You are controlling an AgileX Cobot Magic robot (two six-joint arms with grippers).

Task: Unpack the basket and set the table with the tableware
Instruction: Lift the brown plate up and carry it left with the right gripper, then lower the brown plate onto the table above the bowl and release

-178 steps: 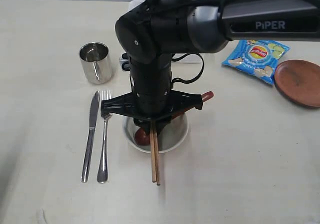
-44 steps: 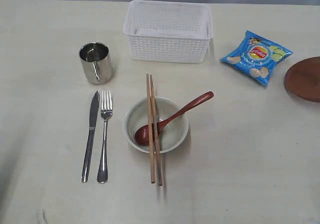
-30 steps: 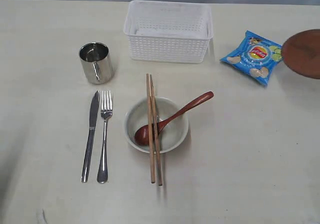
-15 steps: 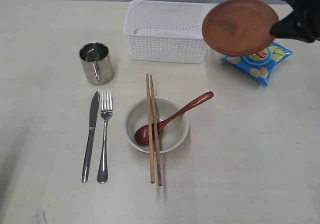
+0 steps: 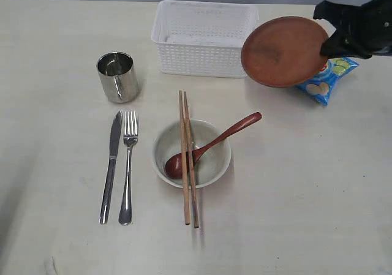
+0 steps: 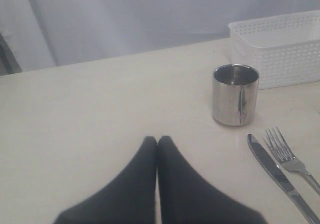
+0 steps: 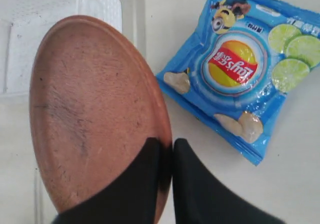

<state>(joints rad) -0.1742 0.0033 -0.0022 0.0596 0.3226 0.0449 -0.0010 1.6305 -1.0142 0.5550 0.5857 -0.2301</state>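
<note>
Over the desk (image 5: 306, 195): plate (image 5: 282, 51) held clear of crisp bag (image 5: 321, 86).
Right end effector (image 7: 166, 146): clamped on plate's rim.
Left end effector (image 6: 157, 140): closed, empty.

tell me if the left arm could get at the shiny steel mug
Probably yes: the left gripper is shut and empty, and only bare cream table lies between it and the upright shiny steel mug.
</note>
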